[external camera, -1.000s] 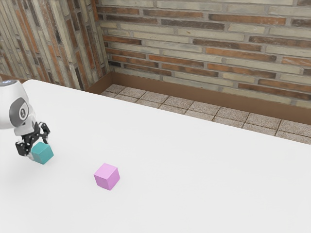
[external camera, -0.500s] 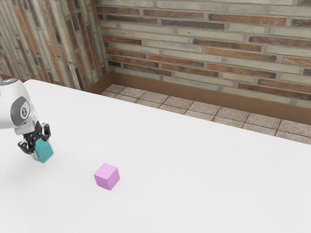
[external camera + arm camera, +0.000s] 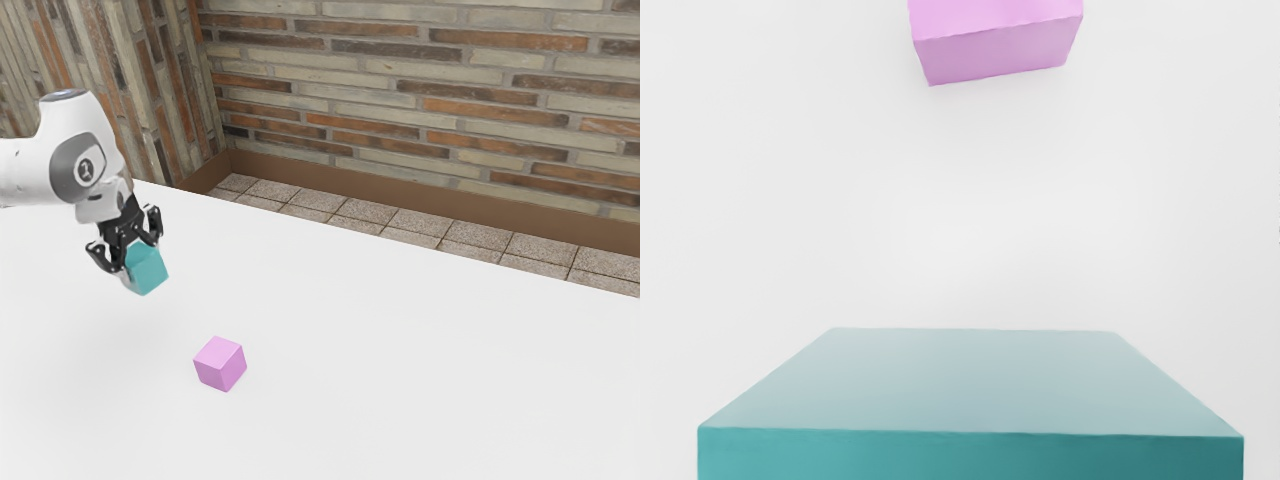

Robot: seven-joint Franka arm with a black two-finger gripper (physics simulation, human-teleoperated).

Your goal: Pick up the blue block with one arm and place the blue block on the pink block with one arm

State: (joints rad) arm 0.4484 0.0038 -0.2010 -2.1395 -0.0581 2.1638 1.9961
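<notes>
Blue block (image 3: 147,270) hangs clamped between the fingers (image 3: 112,258), clear of the table (image 3: 400,350), above the pink block (image 3: 220,363) and off toward the exterior view's left of it. I'd say the carry runs across to pink, then down.

The teal-blue cube block (image 3: 148,274) hangs above the white desk (image 3: 420,360), clamped between the fingers (image 3: 104,260) near the exterior view's left edge. The pink cube block (image 3: 220,363) rests on the desk, lower and further to the exterior view's right (well apart from the lifted one). Behind the desk lies a tiled floor (image 3: 450,228), then a brick wall (image 3: 450,90).
</notes>
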